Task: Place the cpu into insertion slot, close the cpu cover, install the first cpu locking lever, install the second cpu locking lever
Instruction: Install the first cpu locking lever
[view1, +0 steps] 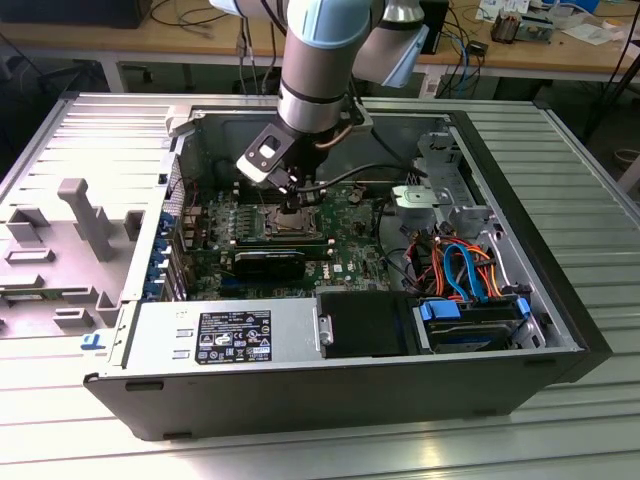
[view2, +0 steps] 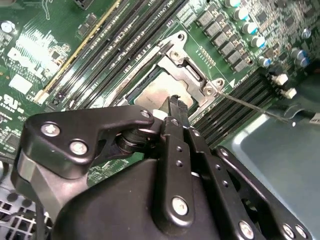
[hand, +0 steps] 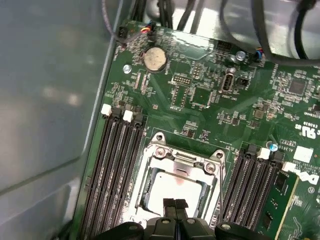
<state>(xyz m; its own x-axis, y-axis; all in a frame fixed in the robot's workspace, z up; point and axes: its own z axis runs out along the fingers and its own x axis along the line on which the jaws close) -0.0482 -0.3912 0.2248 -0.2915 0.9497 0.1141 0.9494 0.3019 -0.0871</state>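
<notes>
Gripper: black two-finger gripper (view1: 291, 197) on the arm, hanging low over the socket area of the motherboard; in both wrist views its fingertips (hand: 175, 204) are pressed together with no gap, clenched on nothing that can be made out.
Cpu: dull silvery square (hand: 177, 187) lying flat inside the socket, directly under the closed fingertips; also seen in the second wrist view (view2: 159, 95).
Insertion slot: square socket (view1: 284, 222) near the middle of the board, set between two banks of long black memory slots.
Cpu cover: thin silvery frame plate (hand: 176, 159) lying down around the chip, its window showing the chip's top; screws sit at its corners.
Locking lever: a thin metal rod (view2: 250, 104) runs out from one corner of the socket across the neighbouring memory slots; whether it is latched cannot be told.
Motherboard: green board (hand: 200, 95) carrying a round coin cell (hand: 154, 58), small chips and white printed marks; the print is too small to read reliably.
Memory slots: long narrow black slots (hand: 115, 165) with white end clips, on both sides of the socket.
Computer case: open tower case (view1: 560, 300) lying on its side on a ribbed metal table (view1: 590, 420).
Power supply: grey box (view1: 225, 335) at the near edge of the case, bearing a dark label with white text, not legible.
Cables: orange and blue leads (view1: 465, 268) toward the exterior view's right, above a drive bay with blue tabs.
</notes>
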